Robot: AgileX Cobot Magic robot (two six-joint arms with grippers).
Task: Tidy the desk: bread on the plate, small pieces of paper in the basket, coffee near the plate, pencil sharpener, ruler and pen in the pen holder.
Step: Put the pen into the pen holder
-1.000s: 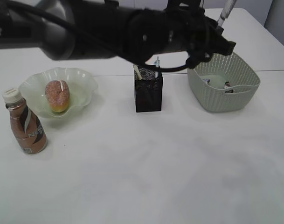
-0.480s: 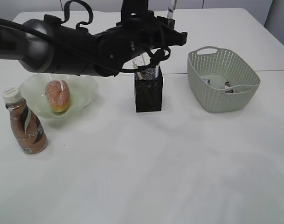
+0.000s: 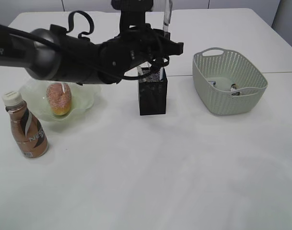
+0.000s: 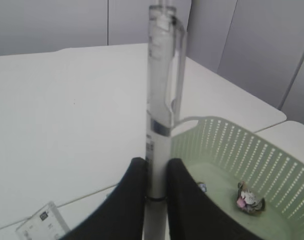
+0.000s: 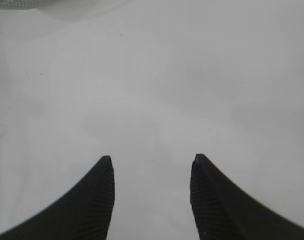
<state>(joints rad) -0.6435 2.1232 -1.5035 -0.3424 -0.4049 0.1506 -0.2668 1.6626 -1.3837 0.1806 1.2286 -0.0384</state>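
Note:
My left gripper point(image 4: 155, 175) is shut on a clear pen point(image 4: 161, 75) and holds it upright. In the exterior view the pen point(image 3: 167, 17) sticks up from the left gripper point(image 3: 161, 47) just above the black mesh pen holder point(image 3: 153, 96). A clear ruler end point(image 4: 42, 222) shows below the gripper. The bread point(image 3: 58, 98) lies on the pale green plate point(image 3: 86, 93). The coffee bottle point(image 3: 27, 127) stands in front of the plate on its left. Paper pieces point(image 3: 233, 88) lie in the green basket point(image 3: 229, 103), which also shows in the left wrist view point(image 4: 251, 165). My right gripper point(image 5: 152, 165) is open over bare table.
The left arm point(image 3: 64, 52) stretches across from the left, above the plate and over the pen holder. The white table point(image 3: 160, 167) runs wide in front of the objects.
The left arm has swung left with the pen, from over the basket to above the pen holder. The objects on the table have not moved.

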